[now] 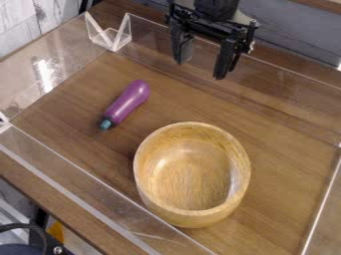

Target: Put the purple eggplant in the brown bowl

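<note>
Purple eggplant (128, 103) on the left part of the wooden desk (281, 130), lying slantwise, dark teal cap toward the camera side, purple end pointing up and right in the view. It's outside the bowl, up and left of it, a gap between them. Clear bent piece (110, 36) near the far left edge, beyond the eggplant. Brown bowl (192, 173) next, near middle, upright, round, pale inside, nothing in it. Black robot hand (205, 60) above the far side, fingers spread wide, released, holding nothing, well apart from both eggplant and bowl.
</note>
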{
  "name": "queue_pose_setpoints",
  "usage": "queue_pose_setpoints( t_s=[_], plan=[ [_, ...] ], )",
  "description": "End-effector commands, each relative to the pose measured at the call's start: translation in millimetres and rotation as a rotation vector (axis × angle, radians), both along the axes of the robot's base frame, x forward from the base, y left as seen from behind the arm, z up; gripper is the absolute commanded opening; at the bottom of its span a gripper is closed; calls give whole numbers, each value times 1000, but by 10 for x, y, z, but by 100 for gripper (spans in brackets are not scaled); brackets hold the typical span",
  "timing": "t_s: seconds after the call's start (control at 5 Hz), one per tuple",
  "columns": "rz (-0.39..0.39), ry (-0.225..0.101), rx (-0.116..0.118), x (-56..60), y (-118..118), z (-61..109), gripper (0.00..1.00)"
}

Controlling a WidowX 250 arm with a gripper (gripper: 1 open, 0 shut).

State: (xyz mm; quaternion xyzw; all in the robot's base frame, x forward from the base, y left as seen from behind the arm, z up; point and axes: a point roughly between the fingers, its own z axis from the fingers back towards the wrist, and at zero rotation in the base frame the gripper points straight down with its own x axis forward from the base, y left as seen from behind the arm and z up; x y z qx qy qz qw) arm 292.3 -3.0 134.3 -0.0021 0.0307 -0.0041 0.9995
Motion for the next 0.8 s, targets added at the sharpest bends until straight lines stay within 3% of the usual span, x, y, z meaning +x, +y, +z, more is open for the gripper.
queue_pose_setpoints(
  t_s=[0.0, 0.4, 0.6],
  plan=[
    [1, 15, 0, -17, 6, -54, 100],
    [1, 44, -1, -51, 24, -160, 100],
    [2, 36, -1, -111, 204, -203, 100]
  ],
)
